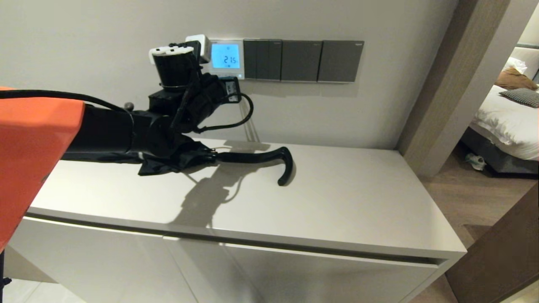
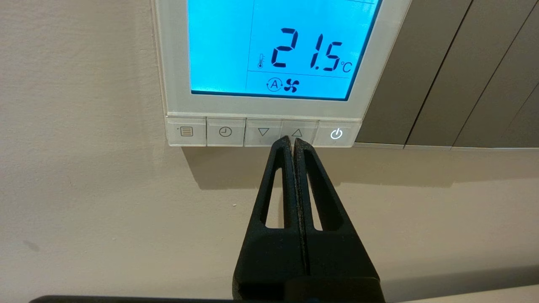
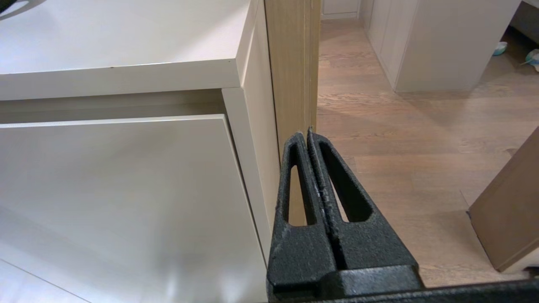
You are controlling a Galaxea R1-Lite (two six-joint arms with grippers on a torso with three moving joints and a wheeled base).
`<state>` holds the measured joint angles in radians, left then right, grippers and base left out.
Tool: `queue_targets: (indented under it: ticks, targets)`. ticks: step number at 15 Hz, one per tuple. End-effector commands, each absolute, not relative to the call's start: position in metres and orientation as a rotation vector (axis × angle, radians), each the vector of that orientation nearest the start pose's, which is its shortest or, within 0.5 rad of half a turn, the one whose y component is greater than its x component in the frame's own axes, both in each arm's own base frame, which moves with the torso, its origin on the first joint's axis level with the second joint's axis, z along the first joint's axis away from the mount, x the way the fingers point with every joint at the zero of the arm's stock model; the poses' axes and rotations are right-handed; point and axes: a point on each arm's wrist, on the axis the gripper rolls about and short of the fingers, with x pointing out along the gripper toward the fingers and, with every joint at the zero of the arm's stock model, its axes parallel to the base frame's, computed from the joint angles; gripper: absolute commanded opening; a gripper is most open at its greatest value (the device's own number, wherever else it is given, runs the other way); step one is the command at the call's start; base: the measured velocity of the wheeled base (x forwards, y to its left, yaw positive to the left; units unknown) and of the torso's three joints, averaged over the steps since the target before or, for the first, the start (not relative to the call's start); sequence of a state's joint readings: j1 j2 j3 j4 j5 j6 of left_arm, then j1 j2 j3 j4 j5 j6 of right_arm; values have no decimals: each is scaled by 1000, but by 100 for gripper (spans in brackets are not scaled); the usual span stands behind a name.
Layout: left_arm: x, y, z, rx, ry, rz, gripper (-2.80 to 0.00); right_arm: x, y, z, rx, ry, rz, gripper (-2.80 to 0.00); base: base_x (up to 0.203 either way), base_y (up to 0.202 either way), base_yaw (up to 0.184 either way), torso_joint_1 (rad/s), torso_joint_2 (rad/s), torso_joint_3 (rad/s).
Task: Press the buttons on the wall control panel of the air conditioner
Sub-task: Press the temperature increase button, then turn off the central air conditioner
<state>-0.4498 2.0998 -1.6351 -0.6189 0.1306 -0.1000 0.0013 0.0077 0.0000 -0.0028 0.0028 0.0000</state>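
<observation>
The air conditioner's wall control panel is a small white square with a glowing blue screen reading 21.5; it fills the top of the left wrist view. The buttons run in a row along its bottom strip: menu, clock, down arrow, up arrow and a lit power key. My left gripper is shut and empty, with its tips at the lower edge of the strip, on the up arrow key. In the head view it sits just under the panel. My right gripper is shut and empty, low beside the cabinet's right end.
Dark grey rocker switch plates adjoin the panel on the right. A white part of my left arm shows on its left. A black umbrella with a hooked handle lies on the white cabinet top under my left arm. A doorway opens to the right.
</observation>
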Motion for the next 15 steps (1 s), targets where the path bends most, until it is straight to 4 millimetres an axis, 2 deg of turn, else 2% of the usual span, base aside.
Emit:
queue_targets:
  ticks: [1,2,5,8,9,11,15]
  targets:
    - [401,-190,262,-144,-131,-324,-280,-22,0,76,0,8,5,-280,0,0,0,0,0,0]
    - [400,-190,263,-145,-133,-325,-280,-22,0,76,0,8,5,-280,0,0,0,0,0,0]
    - [375,-182,276,-149,-144,-332,-280,-22,0,76,0,8,5,-280,0,0,0,0,0,0]
    - [372,-180,277,-148,-141,-328,-280,-22,0,76,0,8,5,-280,0,0,0,0,0,0]
    - [362,-173,282,-148,-142,-323,-280,-22,0,76,0,8,5,-280,0,0,0,0,0,0]
    - [319,-144,313,-160,-194,-302,-280,-22,0,76,-2,8,5,-280,0,0,0,0,0,0]
    - [240,-85,322,-134,-216,-225,-280,-22,0,76,-2,8,5,-280,0,0,0,0,0,0]
